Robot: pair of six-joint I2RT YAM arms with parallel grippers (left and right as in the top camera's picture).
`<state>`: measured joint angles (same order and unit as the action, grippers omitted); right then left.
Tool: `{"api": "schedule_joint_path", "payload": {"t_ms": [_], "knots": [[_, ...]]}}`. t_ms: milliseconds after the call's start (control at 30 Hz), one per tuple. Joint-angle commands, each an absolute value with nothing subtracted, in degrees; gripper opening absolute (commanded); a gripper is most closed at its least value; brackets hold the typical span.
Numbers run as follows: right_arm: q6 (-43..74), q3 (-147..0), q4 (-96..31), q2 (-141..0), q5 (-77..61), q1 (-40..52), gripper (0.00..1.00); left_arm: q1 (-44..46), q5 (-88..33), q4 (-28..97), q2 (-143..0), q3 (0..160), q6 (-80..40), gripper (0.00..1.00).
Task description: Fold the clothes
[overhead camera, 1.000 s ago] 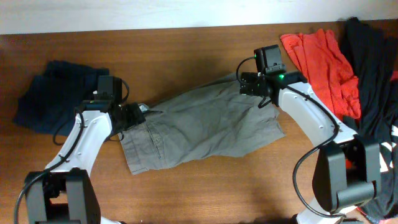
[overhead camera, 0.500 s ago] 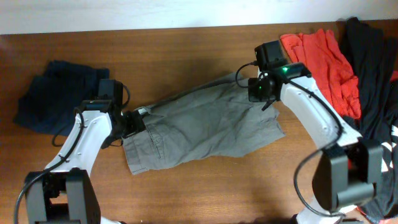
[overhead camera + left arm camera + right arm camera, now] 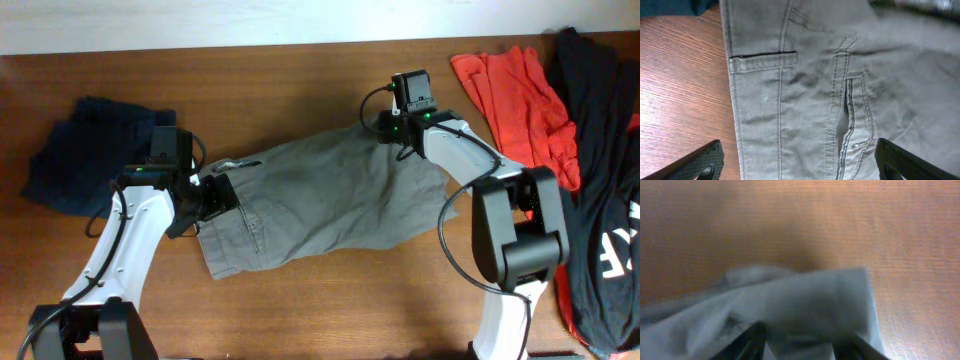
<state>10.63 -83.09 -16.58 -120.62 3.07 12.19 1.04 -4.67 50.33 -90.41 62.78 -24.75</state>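
The grey-olive shorts (image 3: 320, 200) lie spread across the middle of the brown table (image 3: 300, 80), waistband to the left and legs to the right. My left gripper (image 3: 215, 195) hovers over the waistband end. In the left wrist view its jaws stand wide open (image 3: 800, 165) with a belt loop, a pocket seam and the shorts' edge (image 3: 805, 75) between them. My right gripper (image 3: 397, 130) is at the far hem of the upper leg. The blurred right wrist view shows a bunched corner of the shorts (image 3: 805, 295) filling the gap between its fingers (image 3: 802, 342).
A dark navy garment (image 3: 80, 150) lies at the left, close behind my left arm. An orange-red garment (image 3: 515, 95) and a black one (image 3: 610, 130) are piled at the right edge. The table's far edge runs just beyond the right gripper.
My right gripper has moved left along the far hem and its jaws have narrowed onto the cloth. The left gripper has stayed open at the waistband, shifting only slightly.
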Motion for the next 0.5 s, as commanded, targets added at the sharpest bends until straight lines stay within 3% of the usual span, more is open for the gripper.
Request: {"api": "schedule_joint_path", "payload": {"t_ms": [0,100,233,300,467], "knots": [[11.0,-83.4,-12.6,-122.3,1.4,11.9,0.51,1.0,-6.7,50.9,-89.6,63.0,-23.9,0.96],[10.9,-84.8,-13.2,-122.1,-1.3,11.9,0.59,1.0,-6.5,51.0,-89.6,63.0,-23.9,0.97],[9.4,-88.1,-21.5,-120.5,-2.8,11.9,0.66,1.0,-4.1,49.7,-89.6,63.0,-23.9,0.99],[7.7,-91.1,-27.7,-117.8,-1.8,11.9,0.75,1.0,-3.6,48.9,-89.6,63.0,-23.9,0.99],[7.7,-97.7,-39.0,-111.3,0.0,11.9,0.76,1.0,-3.6,47.9,-91.2,63.0,-20.8,0.99]]}}
